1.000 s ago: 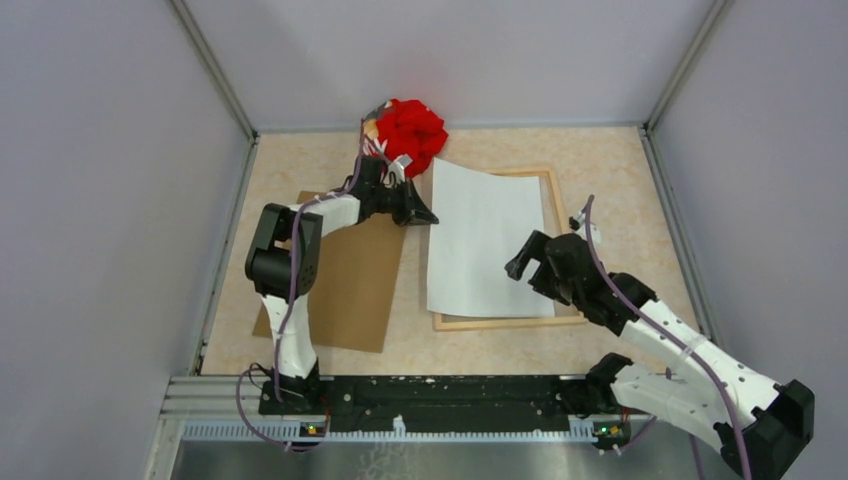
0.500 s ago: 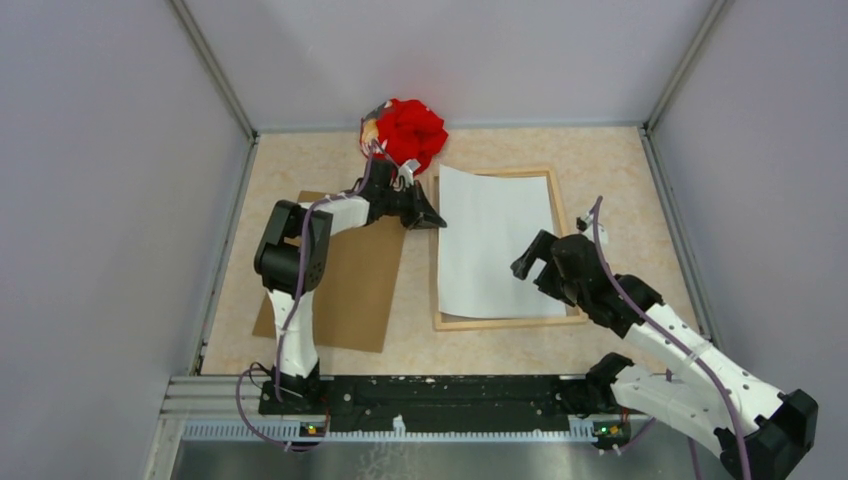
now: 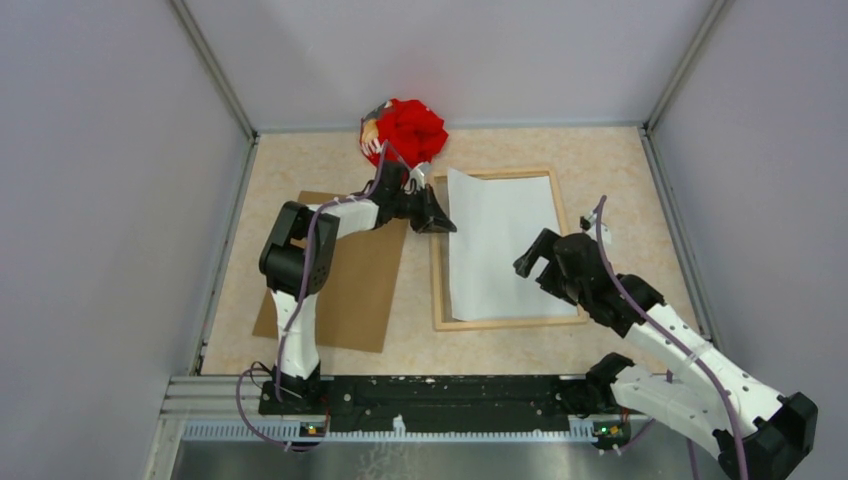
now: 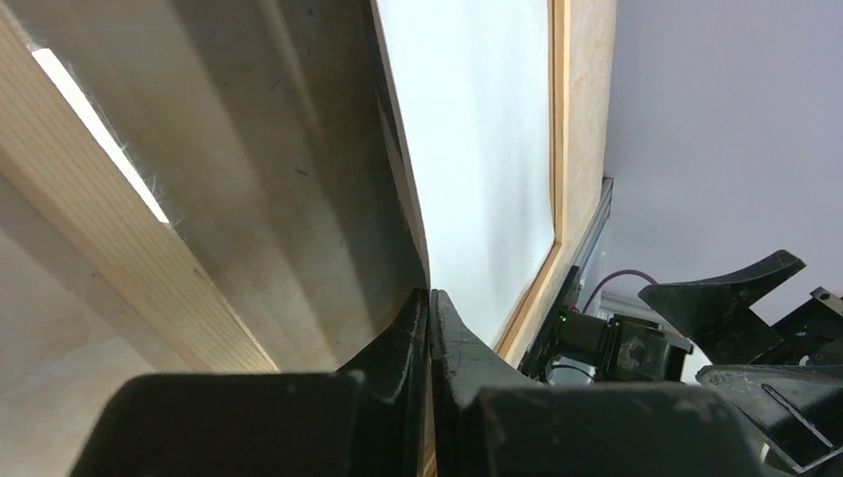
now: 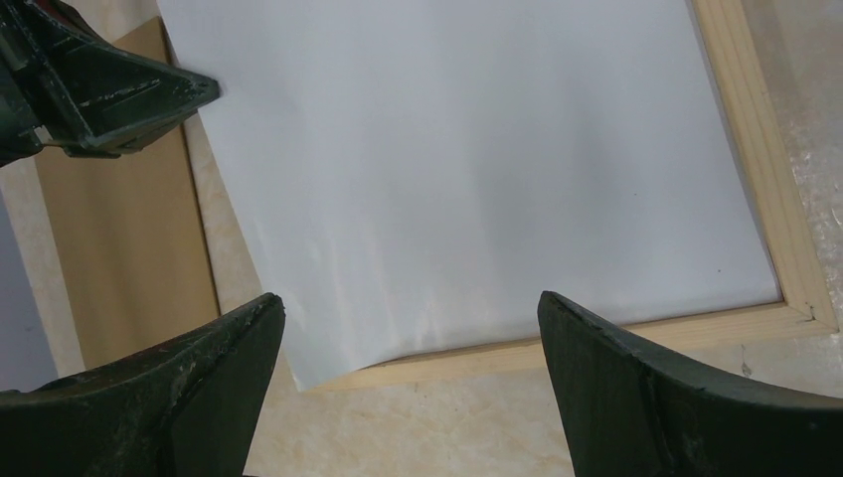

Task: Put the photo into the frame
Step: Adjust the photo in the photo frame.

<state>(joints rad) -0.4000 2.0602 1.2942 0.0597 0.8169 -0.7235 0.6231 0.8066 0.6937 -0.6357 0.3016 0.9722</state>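
Partly done, we judge: our left gripper [image 3: 441, 221], pinched shut on the photo [image 3: 505, 245] at its raised left edge, holds it white side up over the frame [image 3: 500, 323]; the right gripper [image 3: 533, 256] hovers wide open, empty. Seating it flat remains.

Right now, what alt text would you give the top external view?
The left end effector pinches the left edge of the photo, white side up, over the frame. The right end effector hovers open above the photo's near right part; a brown board lies left.
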